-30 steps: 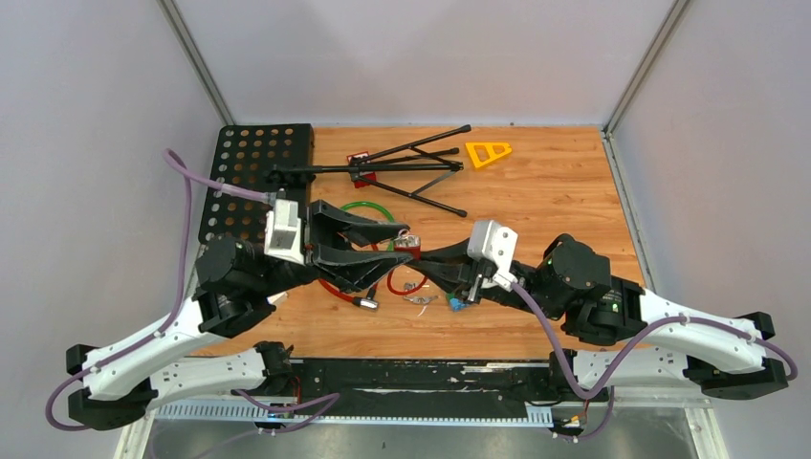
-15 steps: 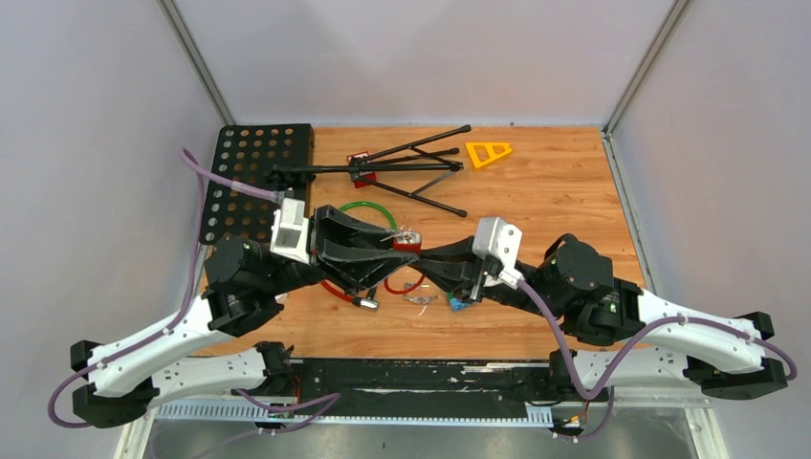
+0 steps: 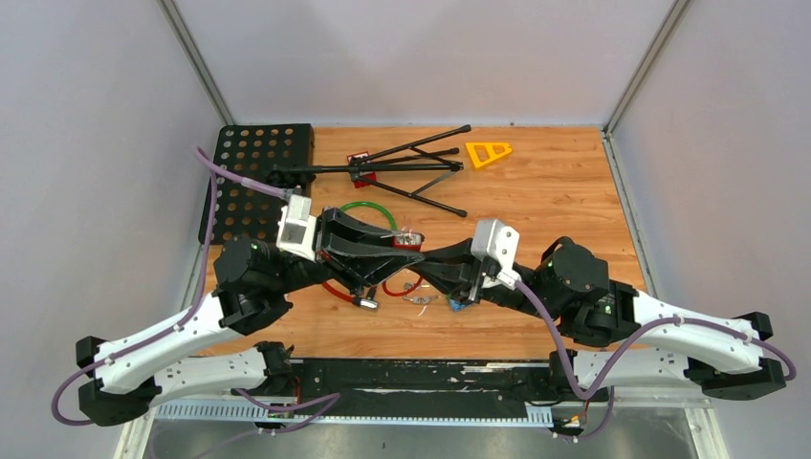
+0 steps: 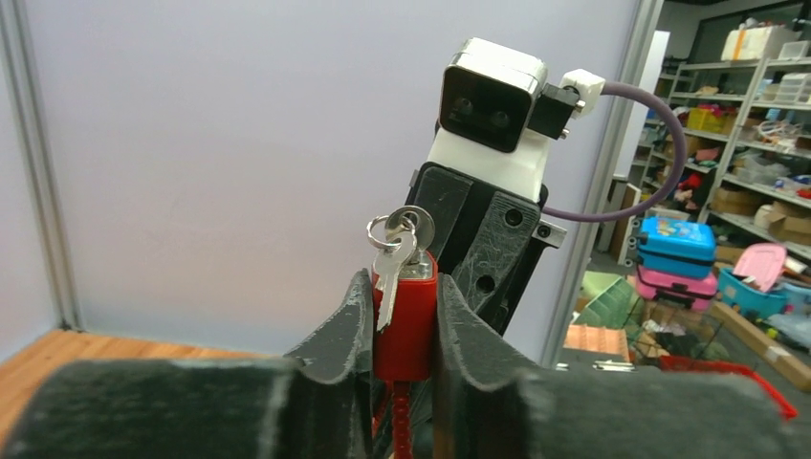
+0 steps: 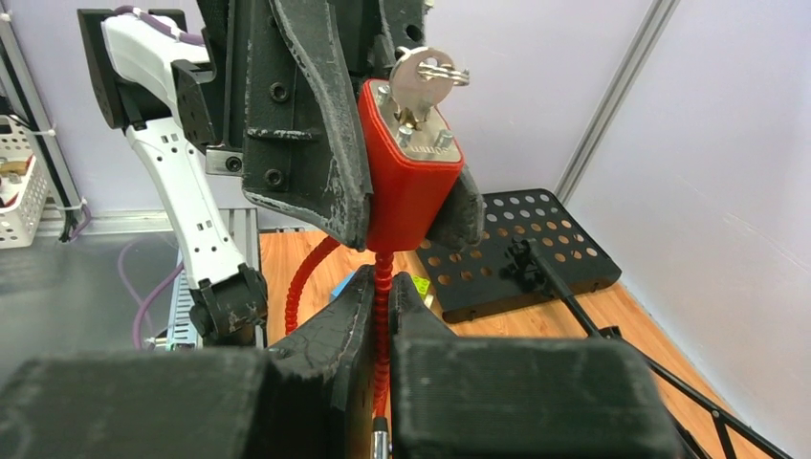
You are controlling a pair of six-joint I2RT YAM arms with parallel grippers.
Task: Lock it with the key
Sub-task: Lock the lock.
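Padlock, red, is over mid-table, clamped betw the 2 fingers of the left pincer; both fingers press its sides. Key sits in the lock's top face with the bow up, and a key ring is on it. Can't tell how far the key is turned.

Right pincer is clenched on the red cable just below the lock body. The cable's lower run is cut off at the frame bottom in both wrist views.

In the top view the lock is mostly hidden by the 2 pincers, only a small red patch shows. Part of the cable loop peeks out under the left arm.

Small loose keys lie on the table near the pincers, too small for detail. Blue item is half under the right arm, can't ID.

At the rear are a tripod stand, a yellow triangle and a green ring that is partly covered. A perforated plate is at rear left.
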